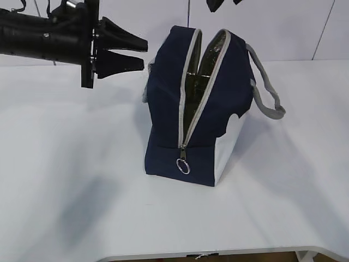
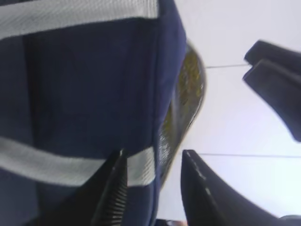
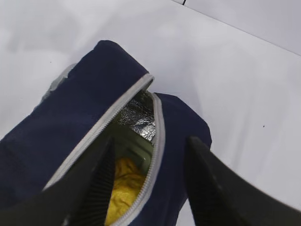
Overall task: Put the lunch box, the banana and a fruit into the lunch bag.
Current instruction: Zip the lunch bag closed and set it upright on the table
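Note:
The navy lunch bag [image 1: 163, 93] stands upright mid-table, its grey zipper open and the silver lining showing. In the right wrist view I look down into the lunch bag [image 3: 84, 103]: a bumpy yellow fruit [image 3: 123, 188] lies inside beside the pale green lid of the lunch box [image 3: 137, 147]. I cannot make out the banana. My right gripper [image 3: 151, 141] is open and empty just above the opening; only its tips [image 1: 224, 3] show in the exterior view. My left gripper [image 1: 144, 53] is open and empty, level with the bag's upper left side [image 2: 94, 84].
The ring zipper pull [image 1: 183, 166] hangs at the bag's front. A grey handle [image 1: 267, 93] sticks out on the right. The white table [image 1: 65, 164] spreads all round the bag. The right gripper's fingers [image 2: 275, 89] show in the left wrist view.

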Robot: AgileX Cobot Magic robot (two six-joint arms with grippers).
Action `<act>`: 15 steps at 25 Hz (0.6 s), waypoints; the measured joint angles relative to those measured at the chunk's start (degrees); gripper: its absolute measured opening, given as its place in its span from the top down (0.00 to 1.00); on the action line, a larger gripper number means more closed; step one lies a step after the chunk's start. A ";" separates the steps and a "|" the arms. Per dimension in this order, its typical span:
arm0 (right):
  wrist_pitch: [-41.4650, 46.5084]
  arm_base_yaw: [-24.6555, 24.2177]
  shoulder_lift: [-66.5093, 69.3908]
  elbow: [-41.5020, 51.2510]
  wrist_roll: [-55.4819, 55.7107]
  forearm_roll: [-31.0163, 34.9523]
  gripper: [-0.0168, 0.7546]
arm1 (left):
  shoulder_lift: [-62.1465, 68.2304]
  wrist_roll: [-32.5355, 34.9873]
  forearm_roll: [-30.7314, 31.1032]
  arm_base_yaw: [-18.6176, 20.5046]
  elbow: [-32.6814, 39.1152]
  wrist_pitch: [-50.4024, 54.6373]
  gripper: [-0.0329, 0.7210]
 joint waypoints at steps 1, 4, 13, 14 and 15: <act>0.00 0.00 0.00 0.13 0.00 0.00 0.46 | -0.45 0.00 1.69 0.26 0.00 0.16 0.59; 0.00 0.00 0.00 1.80 0.00 -2.28 0.46 | -1.30 -0.24 5.59 1.07 0.00 0.34 0.59; 0.13 0.00 -0.25 4.58 0.76 -4.95 0.46 | -4.04 -1.50 13.60 4.04 0.00 0.58 0.59; 0.13 0.00 -0.39 4.58 0.86 -5.50 0.46 | -4.04 -1.59 13.87 4.16 0.00 0.58 0.59; 0.13 0.00 -0.65 4.58 1.14 -6.25 0.46 | -4.04 -1.59 14.26 4.27 0.00 0.58 0.59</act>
